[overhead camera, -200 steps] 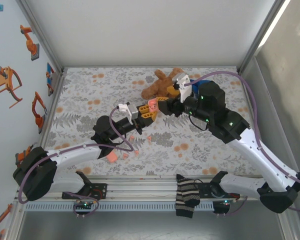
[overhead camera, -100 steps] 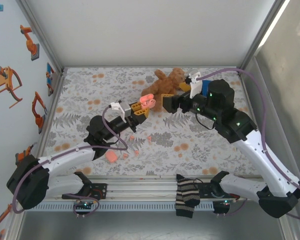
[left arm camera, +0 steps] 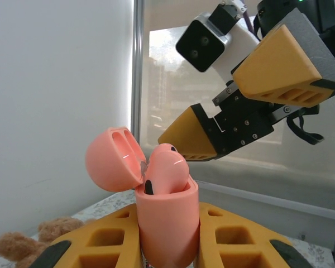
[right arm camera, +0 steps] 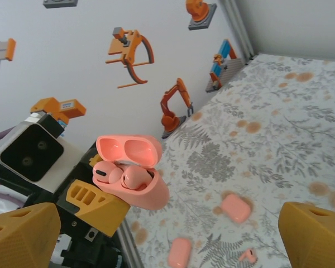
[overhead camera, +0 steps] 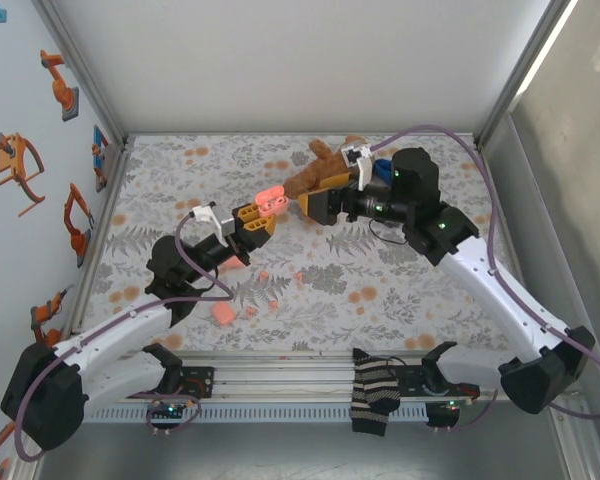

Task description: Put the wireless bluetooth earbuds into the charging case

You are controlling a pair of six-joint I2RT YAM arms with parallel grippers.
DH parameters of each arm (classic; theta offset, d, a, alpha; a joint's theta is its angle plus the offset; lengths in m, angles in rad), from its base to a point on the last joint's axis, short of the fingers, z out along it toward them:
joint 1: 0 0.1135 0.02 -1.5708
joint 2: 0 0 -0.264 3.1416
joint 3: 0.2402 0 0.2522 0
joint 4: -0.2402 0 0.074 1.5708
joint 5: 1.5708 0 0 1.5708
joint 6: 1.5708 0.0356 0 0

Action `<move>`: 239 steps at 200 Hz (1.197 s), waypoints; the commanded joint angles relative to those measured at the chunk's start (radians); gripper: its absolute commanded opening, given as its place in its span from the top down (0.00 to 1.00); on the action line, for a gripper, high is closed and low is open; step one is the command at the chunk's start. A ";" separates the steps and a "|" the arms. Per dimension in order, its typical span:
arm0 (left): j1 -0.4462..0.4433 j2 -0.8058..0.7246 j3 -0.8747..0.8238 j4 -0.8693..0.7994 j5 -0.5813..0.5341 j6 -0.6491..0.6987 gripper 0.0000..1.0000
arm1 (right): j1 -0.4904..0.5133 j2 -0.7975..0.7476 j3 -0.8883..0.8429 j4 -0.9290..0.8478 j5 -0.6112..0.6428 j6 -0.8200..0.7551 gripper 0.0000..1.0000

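Observation:
My left gripper (overhead camera: pixel 255 212) is shut on a pink charging case (overhead camera: pixel 269 197) and holds it upright above the table. In the left wrist view the case (left arm camera: pixel 167 223) sits between the yellow fingers (left arm camera: pixel 100 243), lid hinged open, with an earbud (left arm camera: pixel 166 170) seated in it. The right wrist view shows the open case (right arm camera: pixel 139 190) with two earbuds (right arm camera: pixel 107 174) side by side inside. My right gripper (overhead camera: pixel 315 205) is open and empty, just right of the case and apart from it; its fingers (right arm camera: pixel 22 234) stand wide. A loose earbud (right arm camera: pixel 247 255) lies on the table.
Two closed pink cases (right arm camera: pixel 236 207) lie on the floral table below, and small pink pieces (overhead camera: pixel 263 275) are scattered near the front middle. A brown teddy bear (overhead camera: pixel 325 168) lies at the back behind my right gripper. A striped sock (overhead camera: pixel 373 392) hangs over the front rail.
My right gripper has opened wide and come off the case. My left arm has carried the open case to the left, away from the right gripper.

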 commanded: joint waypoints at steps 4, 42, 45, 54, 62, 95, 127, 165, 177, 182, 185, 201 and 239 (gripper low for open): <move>0.027 0.001 0.004 0.052 0.099 -0.048 1.00 | 0.013 0.031 0.004 0.123 -0.115 0.075 0.01; 0.033 0.042 0.018 0.104 0.156 -0.073 1.00 | 0.051 0.068 0.016 0.116 -0.145 0.073 0.01; 0.033 0.044 0.018 0.108 0.159 -0.076 1.00 | 0.052 0.069 0.015 0.114 -0.144 0.072 0.00; 0.034 0.055 0.021 0.123 0.167 -0.084 1.00 | 0.058 0.072 0.011 0.113 -0.145 0.071 0.00; 0.034 0.062 0.023 0.136 0.170 -0.089 1.00 | 0.063 0.072 0.008 0.116 -0.144 0.072 0.00; 0.033 0.084 0.031 0.154 0.183 -0.104 1.00 | 0.085 0.087 0.023 0.133 -0.167 0.070 0.01; 0.033 0.089 0.032 0.162 0.188 -0.115 1.00 | 0.092 0.096 0.036 0.131 -0.182 0.069 0.03; 0.033 0.087 0.031 0.153 0.187 -0.115 1.00 | 0.095 0.090 0.040 0.126 -0.187 0.058 0.05; 0.033 0.090 0.030 0.148 0.187 -0.115 1.00 | 0.095 0.084 0.045 0.119 -0.186 0.051 0.06; 0.033 0.090 0.029 0.147 0.187 -0.116 1.00 | 0.095 0.084 0.047 0.116 -0.187 0.047 0.06; 0.033 0.090 0.028 0.148 0.187 -0.116 1.00 | 0.096 0.082 0.048 0.114 -0.187 0.044 0.07; 0.033 0.093 0.026 0.145 0.187 -0.119 1.00 | 0.095 0.078 0.053 0.108 -0.184 0.032 0.07; 0.032 0.088 0.022 0.132 0.187 -0.117 1.00 | 0.095 0.059 0.050 0.106 -0.170 0.001 0.07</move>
